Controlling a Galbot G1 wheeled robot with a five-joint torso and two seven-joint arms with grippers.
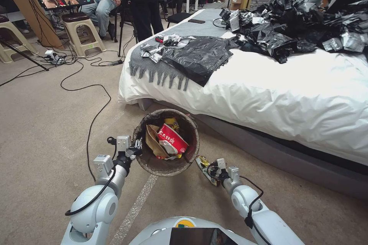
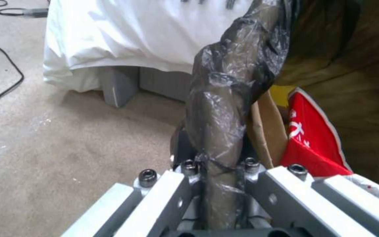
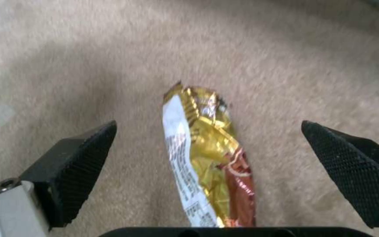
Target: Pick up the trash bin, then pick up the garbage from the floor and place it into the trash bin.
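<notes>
The left tool (image 1: 135, 148) pinches the trash bin (image 1: 165, 162) by its rim, holding it near the yellow wrapper (image 3: 207, 158) on the floor (image 1: 46, 122); the right tool (image 3: 207, 164) is spread wide around it

The left arm reaches forward and low from the shoulder, bent at the elbow, with a black cable looping along it. Its left gripper (image 1: 137, 148) sits at the near-left edge of the trash bin (image 1: 153, 164), fingers closed tight over the bag-covered rim (image 2: 218, 138), which runs straight up between them. The right arm stretches forward on the other side, wrist angled down toward the floor (image 1: 46, 122). The right gripper (image 1: 212, 171) hangs just above the carpet with its two black textured pads (image 3: 73, 164) spread wide apart, a yellow snack wrapper (image 3: 207, 158) lying lengthwise between them, untouched by either pad.
</notes>
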